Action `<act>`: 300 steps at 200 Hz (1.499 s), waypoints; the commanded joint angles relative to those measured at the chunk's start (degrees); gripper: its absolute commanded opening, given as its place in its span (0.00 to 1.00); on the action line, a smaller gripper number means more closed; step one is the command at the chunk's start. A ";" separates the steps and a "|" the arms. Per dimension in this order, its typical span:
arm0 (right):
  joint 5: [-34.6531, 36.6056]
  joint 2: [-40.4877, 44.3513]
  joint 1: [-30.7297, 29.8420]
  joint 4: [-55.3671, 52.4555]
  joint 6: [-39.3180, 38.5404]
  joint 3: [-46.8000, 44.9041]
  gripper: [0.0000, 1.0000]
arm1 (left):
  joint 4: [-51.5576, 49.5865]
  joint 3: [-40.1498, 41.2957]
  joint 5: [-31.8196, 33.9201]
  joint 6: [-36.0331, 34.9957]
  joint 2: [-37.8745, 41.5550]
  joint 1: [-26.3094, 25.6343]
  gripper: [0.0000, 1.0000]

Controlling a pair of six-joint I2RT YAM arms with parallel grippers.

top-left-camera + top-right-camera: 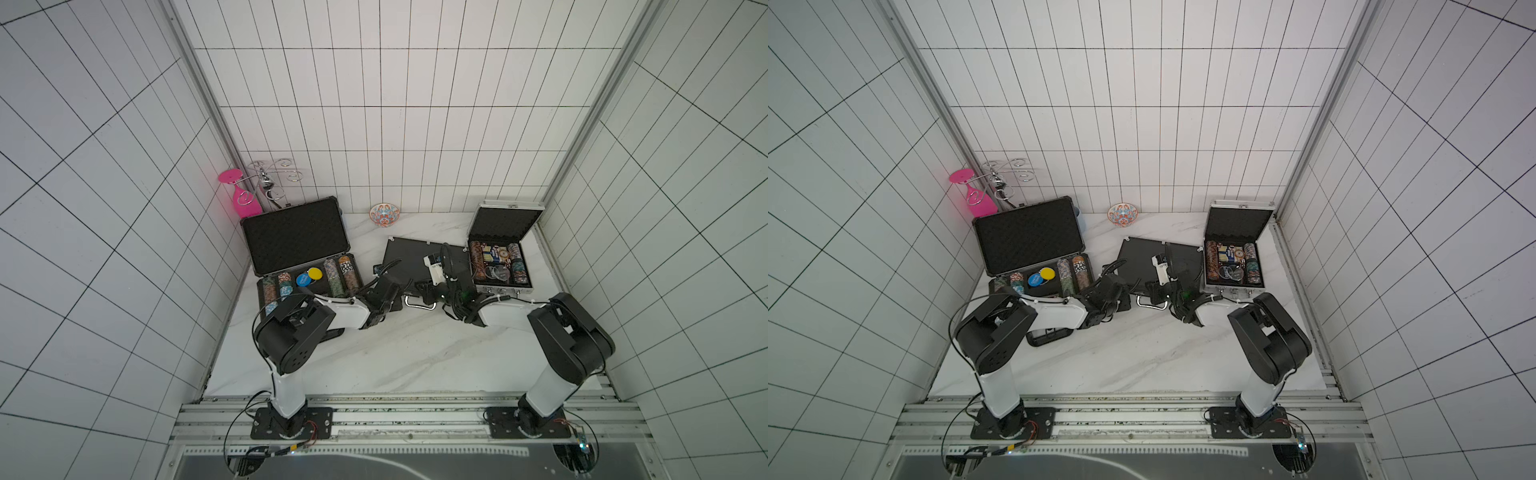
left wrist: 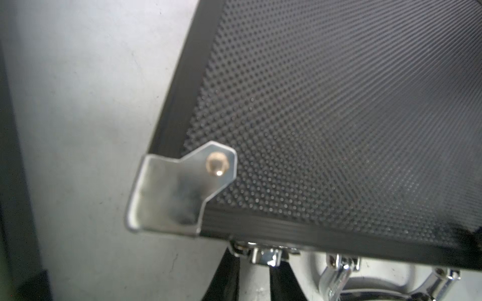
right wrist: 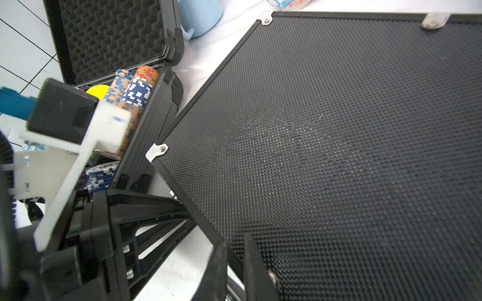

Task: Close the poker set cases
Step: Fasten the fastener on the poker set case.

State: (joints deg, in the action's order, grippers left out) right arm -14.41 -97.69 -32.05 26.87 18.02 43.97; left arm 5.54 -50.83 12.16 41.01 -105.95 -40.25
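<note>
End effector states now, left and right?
Left end effector: cannot tell, by the medium case.
Right end effector: cannot tell, over the same case.

top views from overhead; wrist views close on the medium case (image 2: 339, 104)

A robotics lab cell is indicated by white grid-tiled wall panels (image 1: 374, 104), bolted aluminium extrusion rails (image 1: 407, 415) and a white marble-patterned tabletop (image 1: 395, 357).
</note>
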 commanded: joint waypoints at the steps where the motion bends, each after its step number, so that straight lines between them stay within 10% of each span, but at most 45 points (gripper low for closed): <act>1: -2.26 -3.02 -1.45 -10.44 0.21 -3.91 0.15 | 0.76 0.42 2.76 0.61 -3.51 0.65 0.20; 77: -3.16 -3.30 -1.59 -10.26 0.42 -4.41 0.15 | 9.76 3.15 1.28 1.37 -4.70 0.68 0.19; 185: -4.25 4.02 -0.90 -10.10 2.92 -4.82 0.17 | -3.76 0.50 1.13 3.45 9.04 -8.49 0.23; 300: 3.18 22.42 8.19 -24.34 3.59 -10.74 0.21 | -9.26 -20.07 -3.78 -10.88 -2.45 2.00 0.34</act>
State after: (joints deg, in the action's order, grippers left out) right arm -12.71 -75.96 -24.73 6.52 20.21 37.58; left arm -1.26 -68.18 10.07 35.11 -103.42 -39.24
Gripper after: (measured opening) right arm 0.215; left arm 0.334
